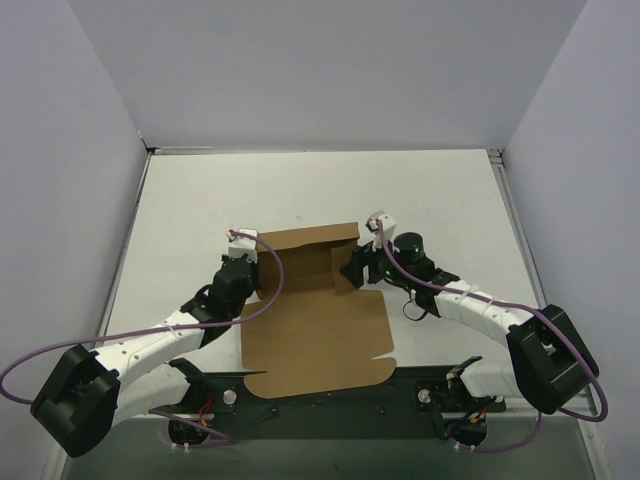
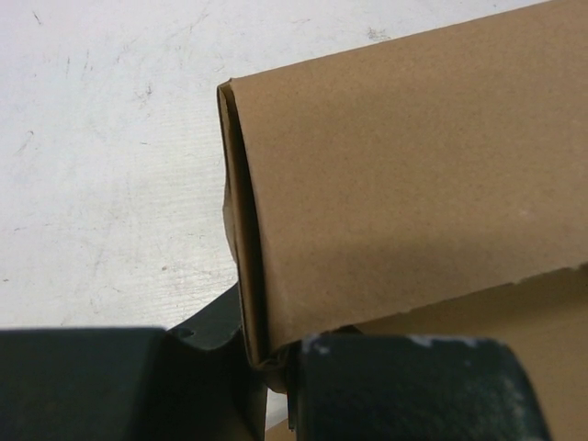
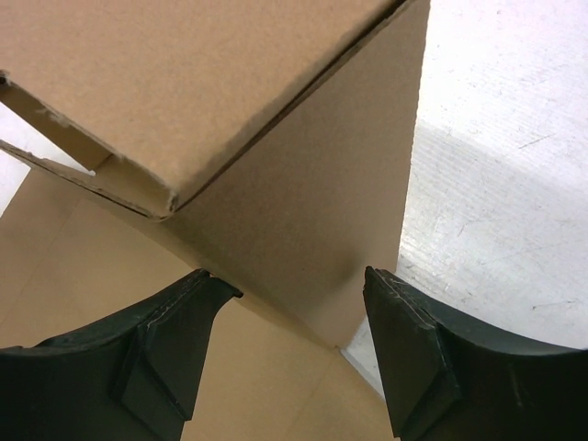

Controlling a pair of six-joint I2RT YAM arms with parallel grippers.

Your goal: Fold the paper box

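White table (image 1: 200,200) | paper box (image 1: 320,340) half-folded, walls raised | left jaws seemingly pinching wall | right jaws apart

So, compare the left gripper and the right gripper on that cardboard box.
The left gripper is shut, pinching the raised left flap of the paper box; the right gripper stands open, clamping nothing. The left gripper is at the box's left edge, the right gripper at its right edge. Both are at its far, raised end.

White arms (image 1: 150,345), purple cables (image 1: 520,304), black left pincer (image 2: 276,381) and right pincer (image 3: 299,285).
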